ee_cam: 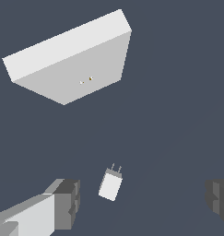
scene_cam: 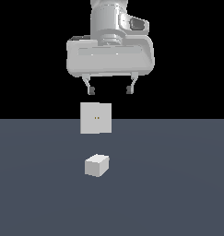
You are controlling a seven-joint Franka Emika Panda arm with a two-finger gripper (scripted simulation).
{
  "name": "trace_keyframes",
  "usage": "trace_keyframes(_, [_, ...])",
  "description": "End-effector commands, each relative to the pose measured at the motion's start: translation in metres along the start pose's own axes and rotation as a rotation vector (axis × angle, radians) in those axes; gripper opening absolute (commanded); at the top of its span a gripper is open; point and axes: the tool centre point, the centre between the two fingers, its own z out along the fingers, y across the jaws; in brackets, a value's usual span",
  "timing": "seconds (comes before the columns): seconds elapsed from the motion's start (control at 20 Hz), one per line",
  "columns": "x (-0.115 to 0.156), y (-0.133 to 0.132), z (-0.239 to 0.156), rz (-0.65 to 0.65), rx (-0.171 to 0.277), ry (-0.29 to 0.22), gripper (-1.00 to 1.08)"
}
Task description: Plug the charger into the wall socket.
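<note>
I find the hand (scene_cam: 109, 89) released and empty above the table (scene_cam: 178, 184), the charger (scene_cam: 97, 165) lying apart before the wall socket (scene_cam: 96, 118), and I judge an off-centre grasp could tilt its prongs and jam insertion.

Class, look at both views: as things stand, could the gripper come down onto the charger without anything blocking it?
Probably yes. The gripper hangs open above the floor, and the charger lies alone, apart from the wall socket. In the wrist view nothing sits between the fingers and the charger.
</note>
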Motion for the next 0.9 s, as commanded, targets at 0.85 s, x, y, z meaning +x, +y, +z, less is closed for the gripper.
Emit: trace_keyframes(0.85, [-0.056, -0.014, 0.068, 0.257, -0.034, 0.159, 1.0])
